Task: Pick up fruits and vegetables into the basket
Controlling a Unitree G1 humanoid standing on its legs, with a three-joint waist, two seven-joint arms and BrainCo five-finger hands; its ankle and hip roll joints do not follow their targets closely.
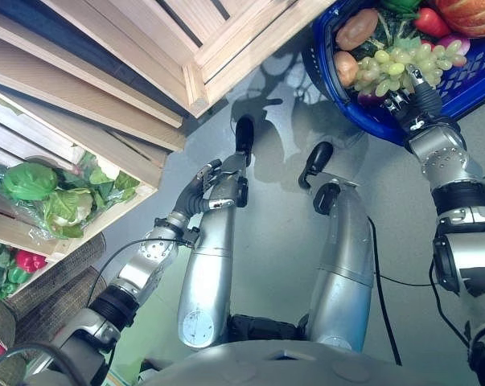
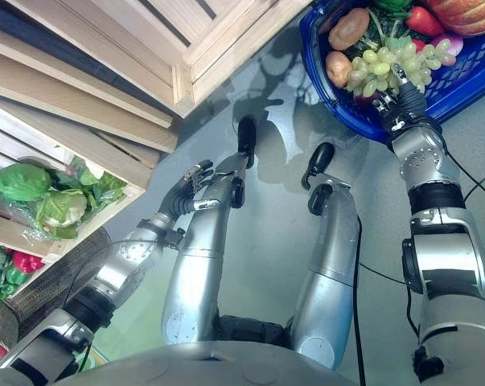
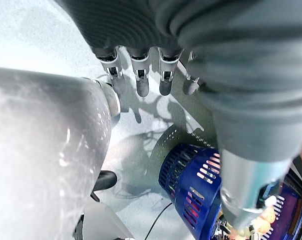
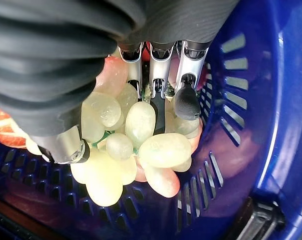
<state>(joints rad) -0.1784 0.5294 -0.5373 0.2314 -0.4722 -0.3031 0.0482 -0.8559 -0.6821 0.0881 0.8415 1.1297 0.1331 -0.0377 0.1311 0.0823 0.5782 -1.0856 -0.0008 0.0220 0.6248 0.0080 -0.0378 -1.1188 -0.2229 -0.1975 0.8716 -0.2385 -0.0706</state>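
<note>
Item 1: my right hand (image 4: 156, 95), reaching over the rim into the blue basket (image 1: 467, 84). Its fingers (image 4: 186, 100) and thumb are curled round a bunch of green grapes (image 4: 125, 145), which it holds just above the basket's slotted floor, near the side wall.

Item 2: the blue basket, on the grey floor (image 1: 282, 209), already stocked. Beyond my right hand lie two brown potatoes (image 1: 356, 29), one past the other, only the nearer touching the grapes. Further off are a red pepper (image 1: 429, 21), an orange pumpkin (image 1: 471, 14) and a pink-and-white vegetable (image 1: 455, 44) beside the bunch.

Item 3: my left hand (image 2: 186, 191), low over the floor and well apart from the basket. Its fingers (image 3: 140, 82) are loosely extended and hold nothing.

Item 4: wooden crates (image 1: 105, 72), stacked on the far side of my left hand. One holds green leafy vegetables (image 1: 57, 197), among them a round green cabbage (image 1: 29, 180). A lower one shows red peppers (image 1: 29, 260) beside green produce.
</note>
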